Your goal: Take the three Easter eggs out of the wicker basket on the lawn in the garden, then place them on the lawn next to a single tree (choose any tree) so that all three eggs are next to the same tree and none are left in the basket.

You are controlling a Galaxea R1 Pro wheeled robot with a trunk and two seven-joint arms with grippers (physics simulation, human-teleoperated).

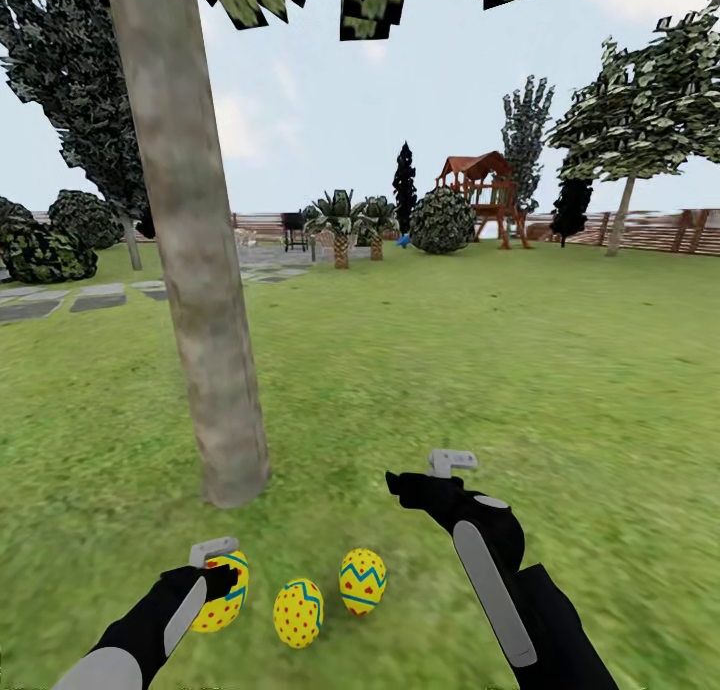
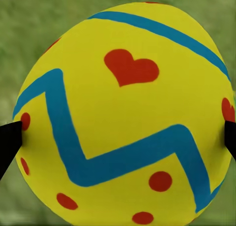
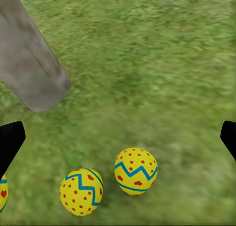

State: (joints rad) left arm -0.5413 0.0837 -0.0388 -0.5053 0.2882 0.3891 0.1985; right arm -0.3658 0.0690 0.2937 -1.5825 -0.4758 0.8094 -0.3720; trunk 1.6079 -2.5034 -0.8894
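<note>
Nearest, an egg [image 1: 222, 592] is bracketed by the left gripper [image 1: 215, 570], fingertips at both its sides in the wrist view; whether it's gripped or just let go can't be told. Two more eggs [image 1: 298, 613] [image 1: 362, 581] are seen on the lawn [image 1: 560, 370] beside it, all near the tree [image 1: 200, 300] base, prob. as the chosen drop spot. Right gripper [image 1: 420, 485] is held open, empty, a bit off the trunk. No writing or labels readable.

head cam fwd-down, wrist cams near eggs [image 3: 135, 171]

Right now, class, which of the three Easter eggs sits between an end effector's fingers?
The leftmost egg, between the left end effector fingers; the middle egg and right egg lie free on the lawn.
</note>
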